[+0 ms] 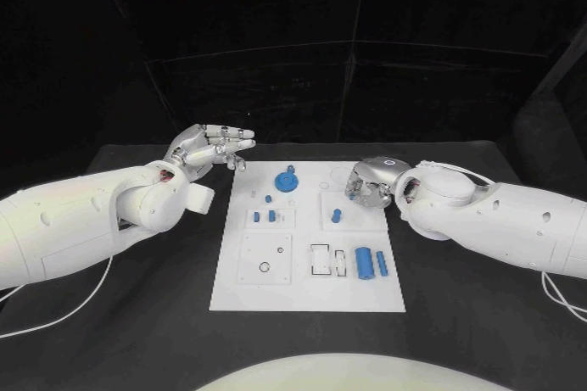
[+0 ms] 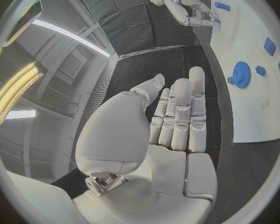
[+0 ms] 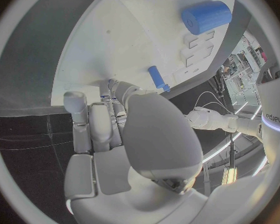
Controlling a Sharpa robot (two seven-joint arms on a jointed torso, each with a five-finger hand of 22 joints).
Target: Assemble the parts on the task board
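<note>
Head camera looking down, wrist cameras close behind palms, all sharing task board (image 1: 306,276)

Robotics lab test cell; black table (image 1: 147,323) ringed by black curtains (image 1: 367,77); ceiling strip lights (image 2: 18,87); cluttered benches (image 3: 249,55) beyond.

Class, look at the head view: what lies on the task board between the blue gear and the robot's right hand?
In the head view, bare white task board with faint circular outlines lies between the blue gear and the right hand; no blue part sits there.
</note>
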